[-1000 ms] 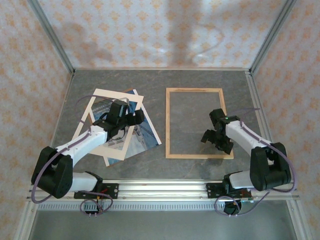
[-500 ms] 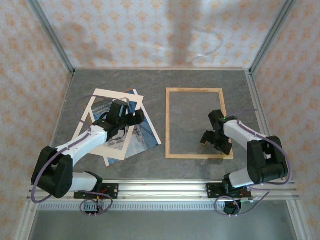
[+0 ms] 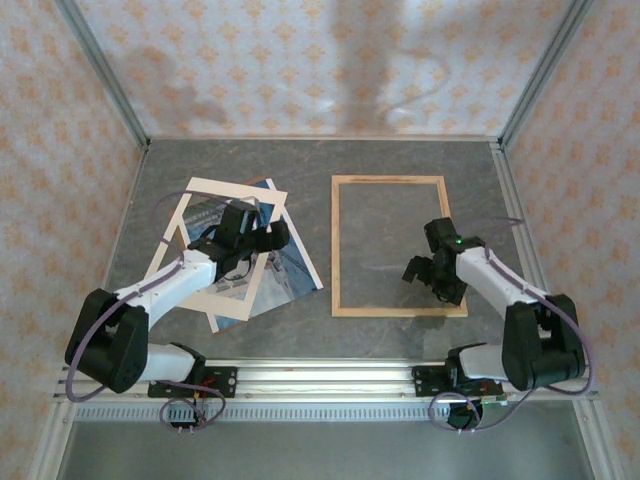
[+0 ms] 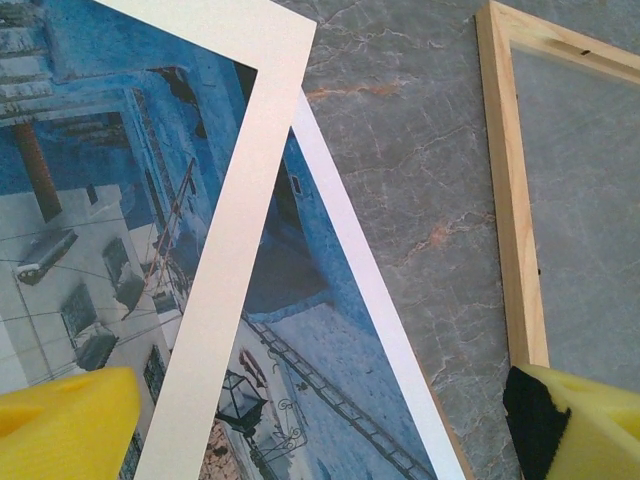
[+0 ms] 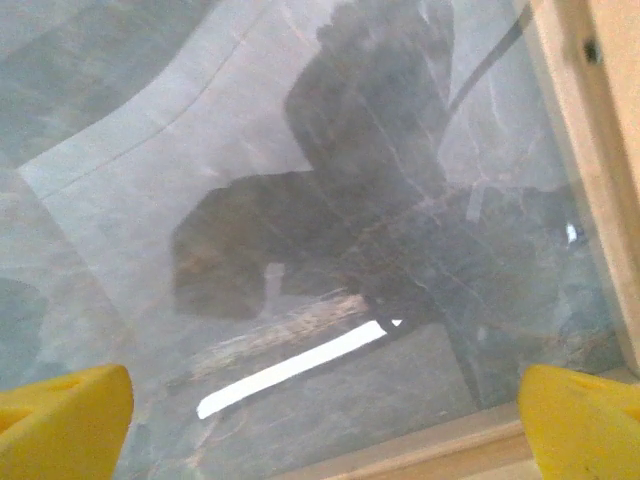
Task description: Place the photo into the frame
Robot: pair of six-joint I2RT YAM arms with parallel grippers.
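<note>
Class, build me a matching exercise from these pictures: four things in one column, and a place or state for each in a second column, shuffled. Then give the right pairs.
Column one
1. photo
2. frame
3. mat board
4. right gripper

Column two
A. light wood, lying flat to the right of the other two flat pieces
B. jaws open, over the frame's near right corner
C. partly covered by a cream board
D. lying askew on top of the photo

Pairs: 1-C, 2-A, 3-D, 4-B

The grey marbled table [image 3: 310, 160] carries the frame [image 3: 390, 179] at right; at left, cream mat [image 3: 235, 190] over the photo [image 3: 295, 265].
</note>
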